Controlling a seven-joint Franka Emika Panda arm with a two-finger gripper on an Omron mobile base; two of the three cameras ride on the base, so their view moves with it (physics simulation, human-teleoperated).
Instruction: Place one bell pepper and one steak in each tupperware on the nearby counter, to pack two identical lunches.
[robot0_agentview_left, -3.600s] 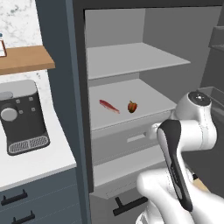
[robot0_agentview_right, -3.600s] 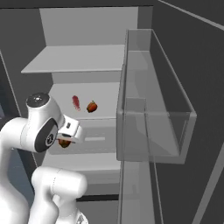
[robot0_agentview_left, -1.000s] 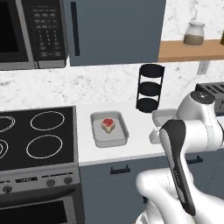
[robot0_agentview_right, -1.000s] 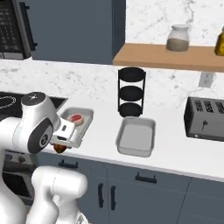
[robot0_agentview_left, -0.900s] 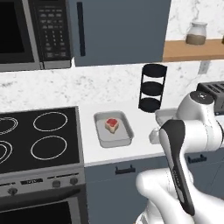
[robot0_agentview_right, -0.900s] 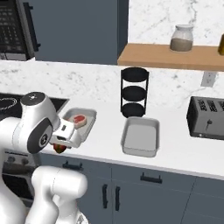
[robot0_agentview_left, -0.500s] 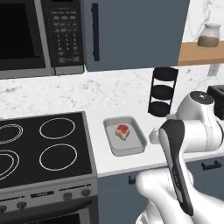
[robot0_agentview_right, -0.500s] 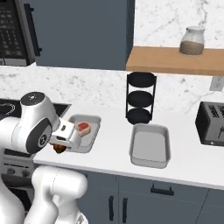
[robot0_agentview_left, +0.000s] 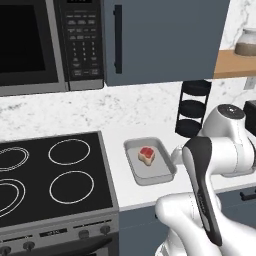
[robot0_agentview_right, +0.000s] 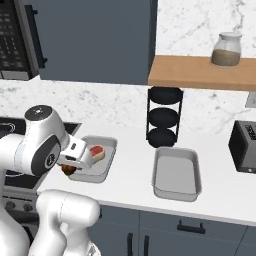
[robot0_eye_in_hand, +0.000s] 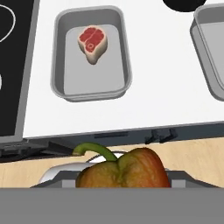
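— Two tupperwares (robot0_eye_in_hand: 92, 54) on the surface (robot0_agentview_right: 220, 200); one holds a steak (robot0_eye_in_hand: 92, 43). My pincer (robot0_agentview_right: 70, 169) is clamped on the bell pepper (robot0_eye_in_hand: 123, 169), short of the edge.

— Risk?

— I'd say it's round; a jolt could roll it free.

text: none legible | microwave (robot0_agentview_left: 80, 45) keypad: marks too small to read | labels/brands: none

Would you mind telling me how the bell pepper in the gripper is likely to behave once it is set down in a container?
The bell pepper looks rounded and lobed, so it may rock or roll slightly. Its glossy skin suggests it could slip. The tupperware holding the steak has raised walls, which should probably contain it.
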